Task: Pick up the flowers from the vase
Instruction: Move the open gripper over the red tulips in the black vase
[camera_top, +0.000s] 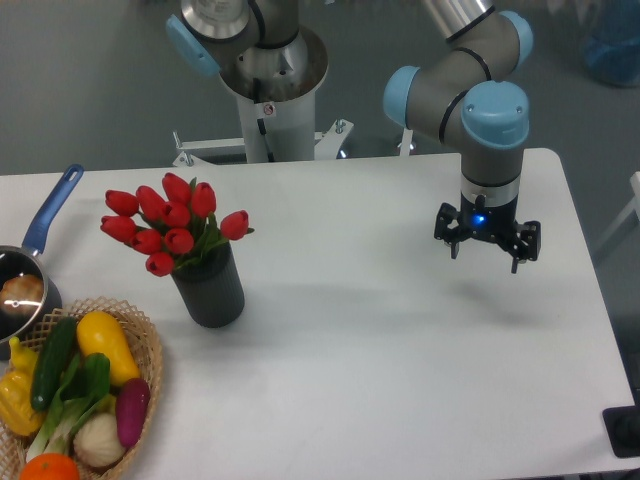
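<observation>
The flowers (170, 225), a bunch of red tulip buds with green leaves, stand upright in the vase (210, 293), a dark grey cylinder on the left half of the white table. Their stems are hidden inside the vase. My gripper (487, 252) hangs above the right half of the table, far to the right of the vase. Its fingers (455, 243) point down, spread apart and empty.
A blue-handled saucepan (30, 260) sits at the left edge. A wicker basket (150, 345) with colourful vegetables sits at the front left, close to the vase. The arm's white base (270, 100) stands behind the table's far edge.
</observation>
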